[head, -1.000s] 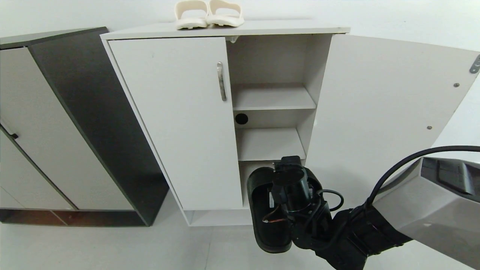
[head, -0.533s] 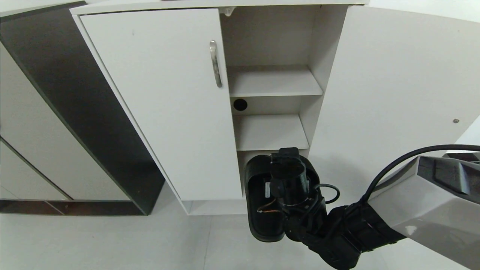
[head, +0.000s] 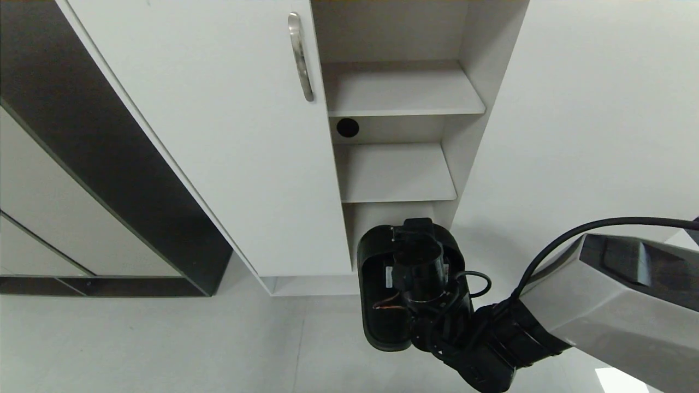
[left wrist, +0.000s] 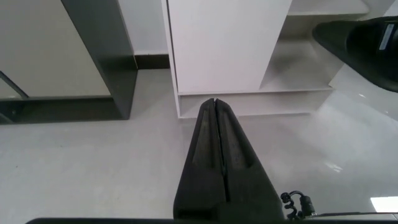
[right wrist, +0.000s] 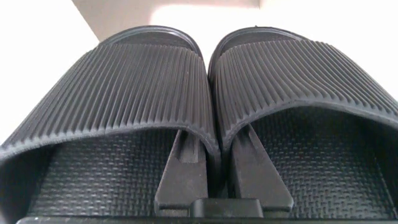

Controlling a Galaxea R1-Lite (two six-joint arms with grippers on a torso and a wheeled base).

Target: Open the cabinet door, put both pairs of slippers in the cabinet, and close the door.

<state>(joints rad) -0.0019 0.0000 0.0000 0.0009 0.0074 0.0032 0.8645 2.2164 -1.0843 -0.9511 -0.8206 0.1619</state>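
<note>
The right claw [right wrist: 214, 158] has the black slippers [head: 382, 305] as a pair, one finger slid under each ribbed strap and the two inner walls pinched together between them. They hang just in front of the lowest compartment of the cabinet [head: 464, 158], toes toward it, above the floor [head: 164, 338]. They look light, rubbery and a bit floppy, and the textured footbeds should not slip. That middle pinch seems the sound hold, though the outer edges may sag. The left claw [left wrist: 214, 124] hangs closed and empty.

Black slippers [head: 377, 311] partly behind the right arm [head: 491, 349] — cabinet [head: 218, 136] top beyond the head view's upper edge
</note>
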